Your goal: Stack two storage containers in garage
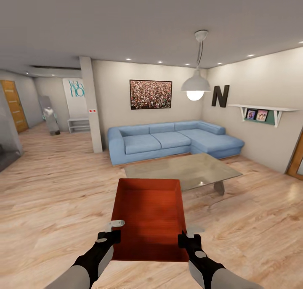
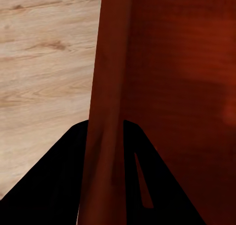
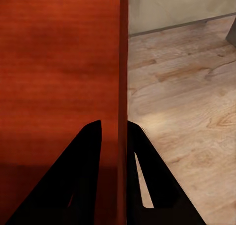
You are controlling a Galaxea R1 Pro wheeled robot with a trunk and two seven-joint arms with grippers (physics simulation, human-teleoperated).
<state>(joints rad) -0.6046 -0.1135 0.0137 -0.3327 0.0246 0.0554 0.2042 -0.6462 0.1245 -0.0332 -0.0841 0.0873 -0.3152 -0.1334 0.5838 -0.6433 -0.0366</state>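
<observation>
A: Where is the box?

B: One red-orange box (image 1: 149,217) sits between the two grippers, held above the light wood floor (image 1: 54,188). Open top faces up, its inside bare. The far end points toward the glass table (image 1: 185,169) and the blue sofa (image 1: 172,139) beyond.

A: Left gripper?

B: The left gripper (image 1: 110,232) is at the box's left long wall, near the end closest to the robot. In the left wrist view the thin wall (image 2: 105,112) runs straight between the two dark fingers (image 2: 54,185), one finger outside, one inside. Jaws narrow, clamped on the wall.

A: Right one?

B: Same, mirrored. The right gripper (image 1: 188,235) grips the right long wall near the robot's end. The right wrist view shows the wall edge (image 3: 123,87) between the fingers (image 3: 73,181), box interior on one side, wood floor (image 3: 187,107) on the other. Pinched tight on the wall.

A: Box level?

B: Roughly level across the two grippers. Whether it tips away along its length, I cannot tell.

A: Surroundings?

B: Ahead of the grippers: a hanging lamp (image 1: 195,85), a framed picture (image 1: 150,94) on the wall, a letter N (image 1: 220,95), and a wall shelf (image 1: 261,111) off to the right.
</observation>
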